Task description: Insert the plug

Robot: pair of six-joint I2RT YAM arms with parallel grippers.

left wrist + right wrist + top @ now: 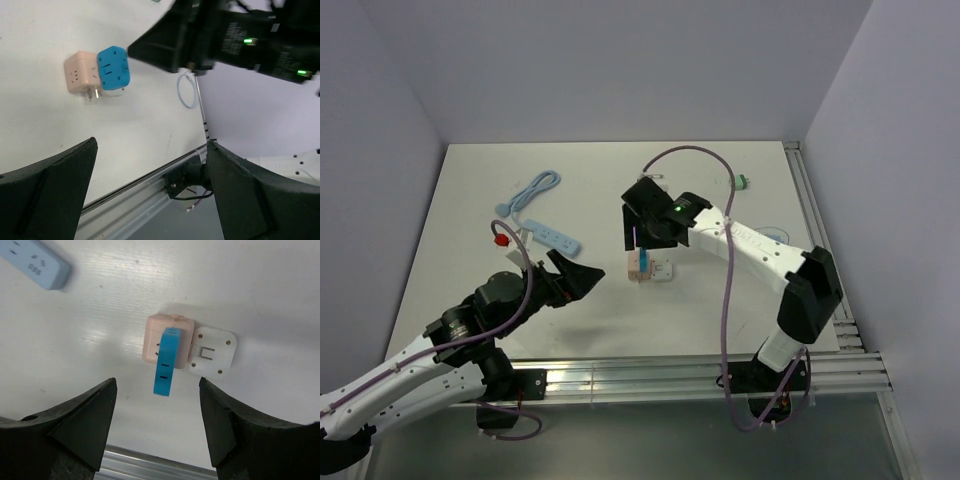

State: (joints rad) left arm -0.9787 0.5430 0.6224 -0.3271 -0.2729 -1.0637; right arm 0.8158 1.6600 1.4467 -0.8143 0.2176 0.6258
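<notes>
Directly beneath the right gripper point(156, 390), between its spread, empty jaws, the blue plug point(165, 360) sits in the pink socket cube point(155, 335), with a white adapter point(212, 352) touching the cube. The step in hand looks like the release after insertion, and the right gripper is already clear above the plug. The left gripper point(151, 145) hangs wide and empty, the cube well ahead of it.

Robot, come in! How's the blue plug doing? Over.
Left gripper, right gripper open, empty. Blue plug on pink cube adapter, white adapter beside. Nothing blocking.
</notes>
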